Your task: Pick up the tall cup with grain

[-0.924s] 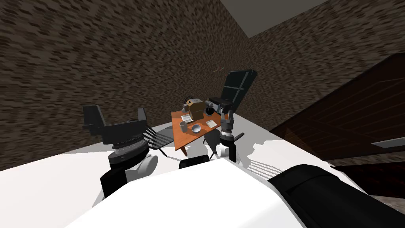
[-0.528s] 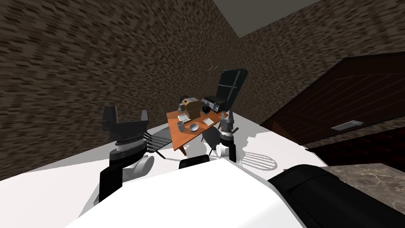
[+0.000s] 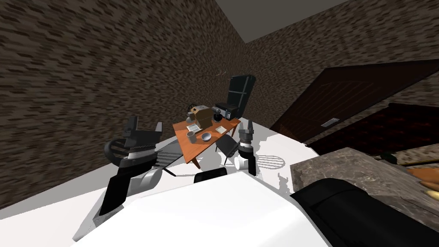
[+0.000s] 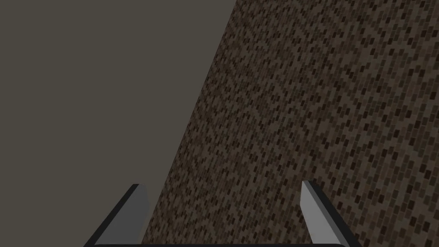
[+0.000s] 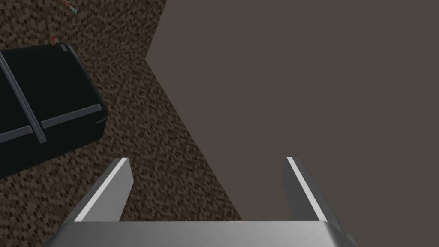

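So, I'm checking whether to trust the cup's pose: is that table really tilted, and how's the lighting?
Head view: the slant is the camera's roll, shared by walls and table; the wide lens splays the walls; the tall cup looks dim; a striped shadow lies on the white floor. Left wrist view: even light, left claw open. Right wrist view: likewise, right claw open.

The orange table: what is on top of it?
On the table stand a grey tall cup, a bowl, a brown box and a dark appliance. The cup's contents and much behind the box are hidden.
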Robot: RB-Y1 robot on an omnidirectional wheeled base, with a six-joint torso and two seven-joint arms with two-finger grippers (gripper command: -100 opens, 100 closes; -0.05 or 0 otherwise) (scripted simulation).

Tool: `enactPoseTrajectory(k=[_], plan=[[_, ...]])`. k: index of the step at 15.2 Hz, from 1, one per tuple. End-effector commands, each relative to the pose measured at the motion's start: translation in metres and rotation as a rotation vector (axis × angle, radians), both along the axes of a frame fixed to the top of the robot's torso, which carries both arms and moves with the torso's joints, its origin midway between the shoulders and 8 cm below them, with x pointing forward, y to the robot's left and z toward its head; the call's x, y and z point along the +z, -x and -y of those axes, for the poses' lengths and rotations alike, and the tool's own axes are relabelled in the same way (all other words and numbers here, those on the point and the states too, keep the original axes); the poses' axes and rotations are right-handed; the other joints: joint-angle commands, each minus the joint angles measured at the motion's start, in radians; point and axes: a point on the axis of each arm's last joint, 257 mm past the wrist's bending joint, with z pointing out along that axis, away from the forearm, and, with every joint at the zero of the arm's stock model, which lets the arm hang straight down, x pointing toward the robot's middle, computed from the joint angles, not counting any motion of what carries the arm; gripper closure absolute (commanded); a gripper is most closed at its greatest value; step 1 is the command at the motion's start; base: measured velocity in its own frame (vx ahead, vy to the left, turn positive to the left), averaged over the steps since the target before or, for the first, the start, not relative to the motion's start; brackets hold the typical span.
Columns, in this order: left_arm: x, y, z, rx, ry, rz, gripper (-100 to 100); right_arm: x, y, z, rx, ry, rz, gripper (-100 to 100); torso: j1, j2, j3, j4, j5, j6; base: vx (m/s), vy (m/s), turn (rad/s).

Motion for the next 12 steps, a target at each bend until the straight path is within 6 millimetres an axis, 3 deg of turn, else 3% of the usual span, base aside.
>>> enactPoseTrajectory(k=[1,2,4,7,9,10,12], plan=[[-0.006,-0.007,-0.003,0.003,0.004,-0.034,-100,0.000,0.000,0.000,0.000,0.000,0.000,0,0.000,0.000,0.000,0.000,0.000,0.000,-0.051,0.032,-0.039],[-0.013,-0.014,-0.013,0.009,0.008,-0.066,-100,0.000,0.000,0.000,0.000,0.000,0.000,0,-0.001,-0.001,0.000,0.000,0.000,-0.001,-0.050,0.025,-0.179],[-0.018,-0.018,-0.015,0.013,0.011,-0.091,-100,0.000,0.000,0.000,0.000,0.000,0.000,0,-0.001,-0.001,-0.001,0.000,0.000,0.000,-0.048,0.029,-0.182],[-0.038,-0.035,-0.040,0.034,0.031,-0.177,-100,0.000,0.000,0.000,0.000,0.000,0.000,0,-0.001,-0.002,-0.001,0.000,0.000,0.000,-0.057,0.033,-0.284],[-0.046,-0.040,-0.042,0.040,0.036,-0.214,-100,0.000,0.000,0.000,0.000,0.000,0.000,0,0.000,-0.001,-0.001,0.000,0.000,0.000,-0.056,0.044,-0.209],[-0.053,-0.046,-0.055,0.052,0.050,-0.243,-100,0.000,0.000,0.000,0.000,0.000,0.000,0,0.000,-0.002,-0.001,0.000,0.000,-0.001,-0.054,0.030,-0.229],[-0.061,-0.050,-0.057,0.058,0.056,-0.279,-100,0.000,0.000,0.000,0.000,0.000,0.000,0,-0.001,-0.002,-0.001,0.000,0.000,0.000,-0.045,0.024,-0.187]])
